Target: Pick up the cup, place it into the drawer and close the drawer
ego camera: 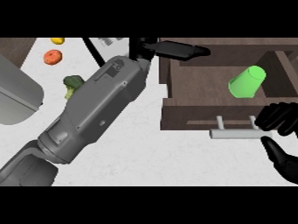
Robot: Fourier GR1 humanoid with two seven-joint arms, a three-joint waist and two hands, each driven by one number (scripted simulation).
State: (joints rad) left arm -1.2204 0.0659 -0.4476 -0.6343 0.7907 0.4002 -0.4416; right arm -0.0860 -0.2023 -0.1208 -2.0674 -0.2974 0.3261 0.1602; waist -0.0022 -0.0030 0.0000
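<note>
Head view, steep down onto white surface [144, 153].

Drawer [196, 94]: dark wood, pulled open, at right half of view. Pale grey bar handle [236, 134] on its front, held off the front panel by two short posts.

Cup [247, 82]: green, standing upside down inside the open drawer, toward the drawer's right part. Nothing touches it.

Right hand [281, 119]: black, at right edge, just beside the handle's right end. Fingers curled above the bar, thumb stretched out below it; the bar's end sits in the gap between them. Contact with the bar cannot be told. Fingers hold nothing that shows.

Left hand [177, 49]: black, at top centre, over the drawer's far left corner. Fingers straight, pointing right, carrying nothing. Grey forearm [96, 109] runs diagonally from lower left up to it.

Left side of surface: orange fruit [53, 56], yellow item [57, 40] near the top edge, green broccoli [72, 85] partly behind the forearm. Large grey curved object [6, 92] at far left; kind unclear.
</note>
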